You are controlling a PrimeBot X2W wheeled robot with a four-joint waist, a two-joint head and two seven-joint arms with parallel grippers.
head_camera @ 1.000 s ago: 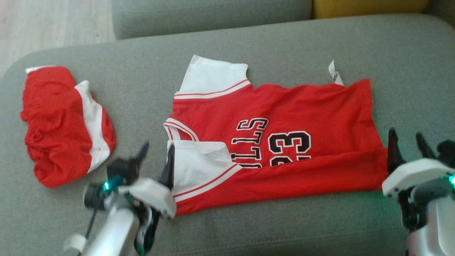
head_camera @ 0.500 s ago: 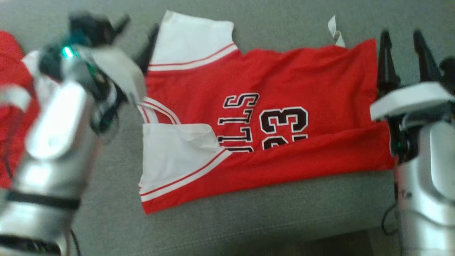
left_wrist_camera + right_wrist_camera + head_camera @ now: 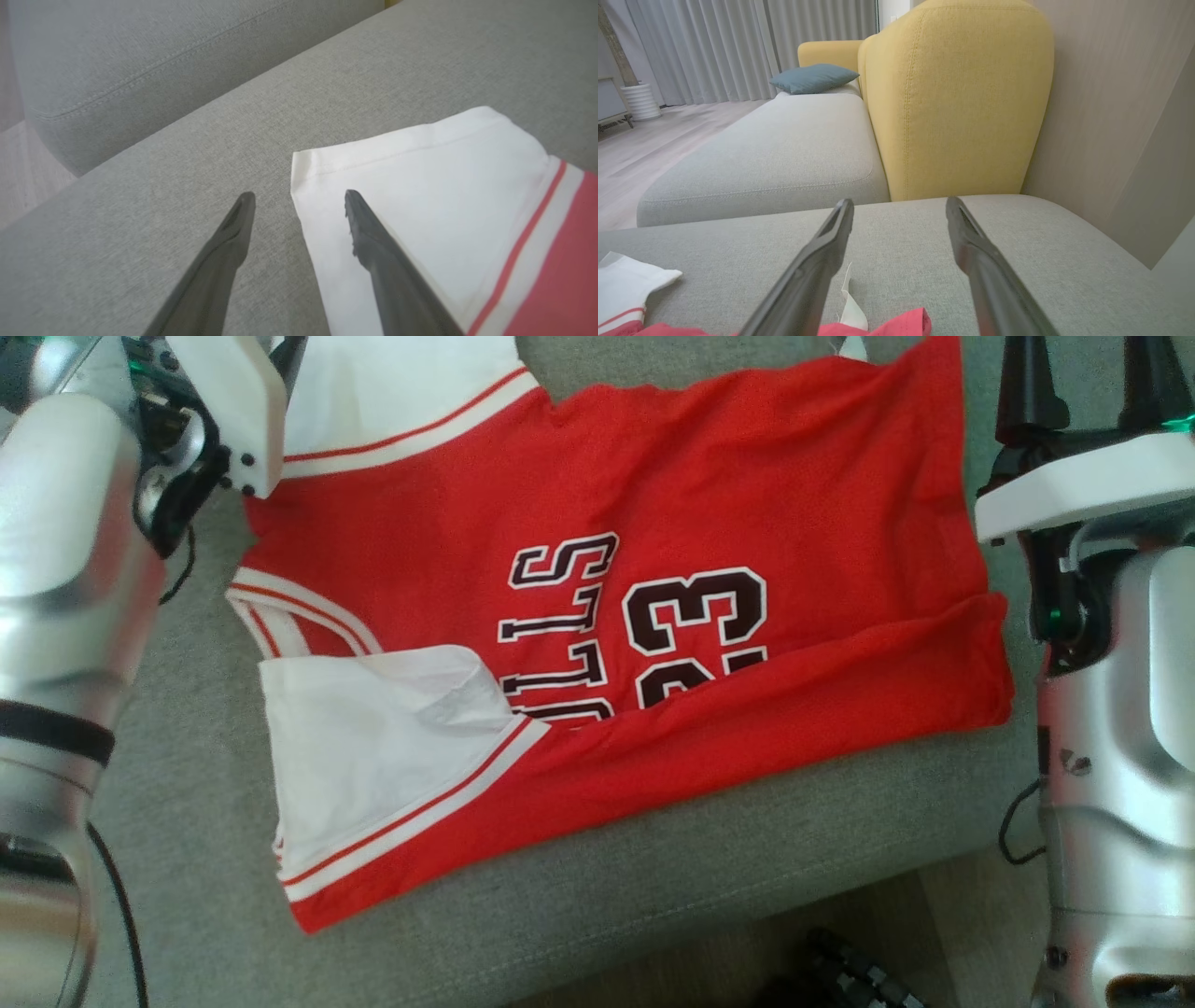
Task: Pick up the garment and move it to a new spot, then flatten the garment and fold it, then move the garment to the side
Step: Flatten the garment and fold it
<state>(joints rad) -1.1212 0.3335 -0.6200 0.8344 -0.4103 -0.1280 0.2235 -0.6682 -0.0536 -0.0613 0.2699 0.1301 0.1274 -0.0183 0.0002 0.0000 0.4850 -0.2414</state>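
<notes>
Left hand [image 3: 299,196], upper left of the head frame: fingers spread wide, nothing held. In its wrist view one finger sits over the grey sofa seat [image 3: 187,756] and the other over the white sleeve [image 3: 420,186] corner; contact unclear.

Garment [image 3: 607,523], centre frame: red, lying flat on the seat, with its lower edge folded up over the print.

Right hand [image 3: 900,201], upper right, just beside the hem: fingers wide apart, empty.

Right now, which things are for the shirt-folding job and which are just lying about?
For the job: red jersey on the grey sofa; left hand, open at its white sleeve; right hand, open by its hem.
Just lying about: yellow chair; blue pillow; grey curtains.
</notes>
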